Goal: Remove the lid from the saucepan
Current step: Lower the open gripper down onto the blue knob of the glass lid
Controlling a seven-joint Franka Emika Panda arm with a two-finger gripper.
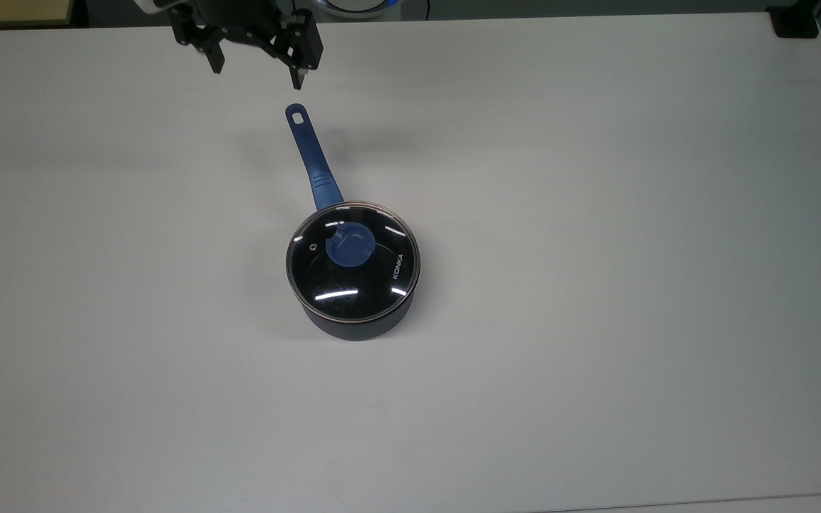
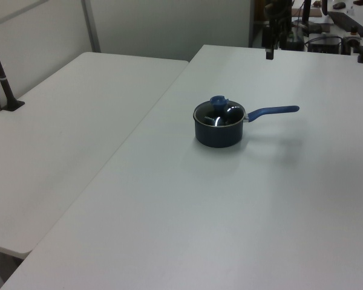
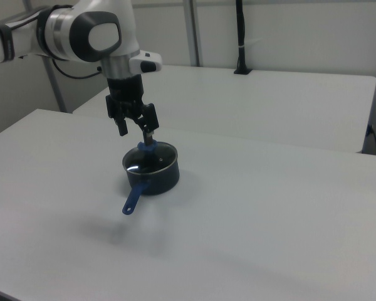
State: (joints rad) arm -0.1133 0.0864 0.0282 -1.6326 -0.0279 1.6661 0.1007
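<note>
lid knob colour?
Blue. The knob sits at the centre of the clear glass lid, matching the saucepan handle; clearest in the top view.

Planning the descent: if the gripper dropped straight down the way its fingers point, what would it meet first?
Probably bare table, near the handle's end. The open gripper hangs beyond the saucepan handle tip in the top view, not over the lid; depth is uncertain.
</note>
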